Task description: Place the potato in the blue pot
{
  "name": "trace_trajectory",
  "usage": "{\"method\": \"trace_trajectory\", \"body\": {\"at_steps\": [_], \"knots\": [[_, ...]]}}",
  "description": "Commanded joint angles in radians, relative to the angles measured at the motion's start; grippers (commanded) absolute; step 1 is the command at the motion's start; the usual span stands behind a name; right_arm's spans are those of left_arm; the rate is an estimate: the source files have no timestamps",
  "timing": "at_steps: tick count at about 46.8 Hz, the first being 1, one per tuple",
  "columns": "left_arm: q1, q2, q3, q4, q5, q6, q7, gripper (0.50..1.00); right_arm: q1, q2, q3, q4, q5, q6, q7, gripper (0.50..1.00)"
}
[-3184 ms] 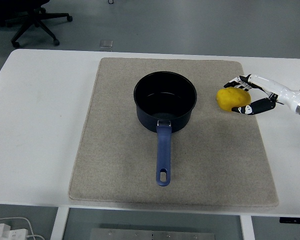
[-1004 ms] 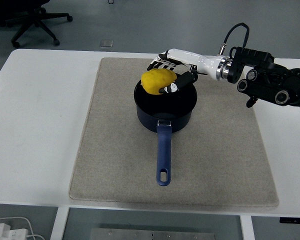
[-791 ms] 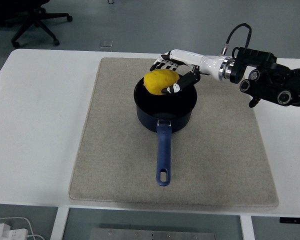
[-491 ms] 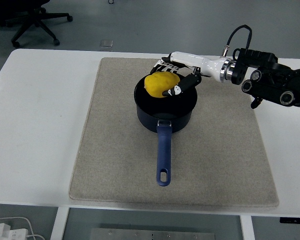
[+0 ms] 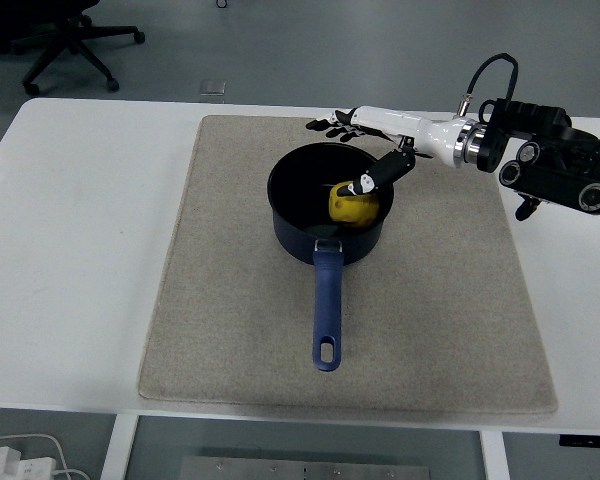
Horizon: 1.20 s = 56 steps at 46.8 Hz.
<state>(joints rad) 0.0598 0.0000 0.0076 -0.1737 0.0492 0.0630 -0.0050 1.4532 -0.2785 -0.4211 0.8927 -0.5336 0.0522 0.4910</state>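
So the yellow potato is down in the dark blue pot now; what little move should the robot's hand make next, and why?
Probably lift the right hand up and back toward the right edge. The yellow potato lies inside the dark blue pot, against its right wall. The fingers are spread and hold nothing, but the thumb hangs just over the potato, so rising first avoids bumping the rim.

White forearm [image 5: 405, 124], black cabled arm [image 5: 555, 165]

Grey floor [image 5: 280, 50], black office chair [image 5: 65, 40] top left

Pot [image 5: 310, 215] mid-mat [image 5: 230, 330], handle [image 5: 326, 310] pointing near, surrounding mat seemingly open
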Motion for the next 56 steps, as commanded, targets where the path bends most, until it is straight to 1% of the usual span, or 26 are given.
{"method": "trace_trajectory", "body": {"at_steps": [1, 5, 8, 16, 24, 30, 37, 46, 50, 56], "knots": [[0.0, 0.0, 0.0, -0.003, 0.0, 0.0, -0.001, 0.996, 0.004, -0.004, 0.001, 0.0, 0.001, 0.0, 0.0, 0.924], [0.0, 0.0, 0.0, -0.004, 0.0, -0.002, 0.0, 0.996, 0.016, -0.022, -0.002, 0.002, 0.003, 0.005, 0.0, 0.924], [0.0, 0.0, 0.0, -0.004, 0.0, -0.002, 0.0, 0.996, 0.029, -0.036, -0.004, 0.015, 0.003, 0.018, 0.0, 0.924], [0.0, 0.0, 0.0, -0.004, 0.0, -0.002, 0.0, 0.996, 0.096, -0.103, -0.013, 0.032, 0.011, 0.057, -0.002, 0.926], [0.0, 0.0, 0.002, -0.004, 0.0, -0.002, 0.0, 0.996, 0.113, -0.182, 0.002, 0.037, 0.014, 0.08, -0.002, 0.926], [-0.003, 0.0, 0.003, -0.004, 0.0, -0.002, 0.0, 0.996, 0.11, -0.219, 0.004, 0.037, 0.017, 0.094, -0.002, 0.926], [-0.005, 0.0, 0.003, -0.004, 0.0, -0.002, 0.0, 0.996, 0.076, -0.249, 0.018, 0.029, 0.029, 0.084, -0.003, 0.926], [-0.006, 0.0, 0.002, 0.008, 0.0, 0.0, -0.001, 0.996, -0.059, -0.252, 0.188, -0.023, 0.138, 0.097, -0.017, 0.924], [-0.011, 0.0, 0.0, 0.017, 0.0, 0.001, -0.001, 0.996, -0.103, -0.252, 0.249, -0.06, 0.199, 0.097, -0.049, 0.926], [-0.012, 0.0, 0.0, 0.02, 0.0, 0.001, -0.001, 0.996, -0.178, -0.251, 0.36, -0.09, 0.299, 0.097, -0.083, 0.926]]}}
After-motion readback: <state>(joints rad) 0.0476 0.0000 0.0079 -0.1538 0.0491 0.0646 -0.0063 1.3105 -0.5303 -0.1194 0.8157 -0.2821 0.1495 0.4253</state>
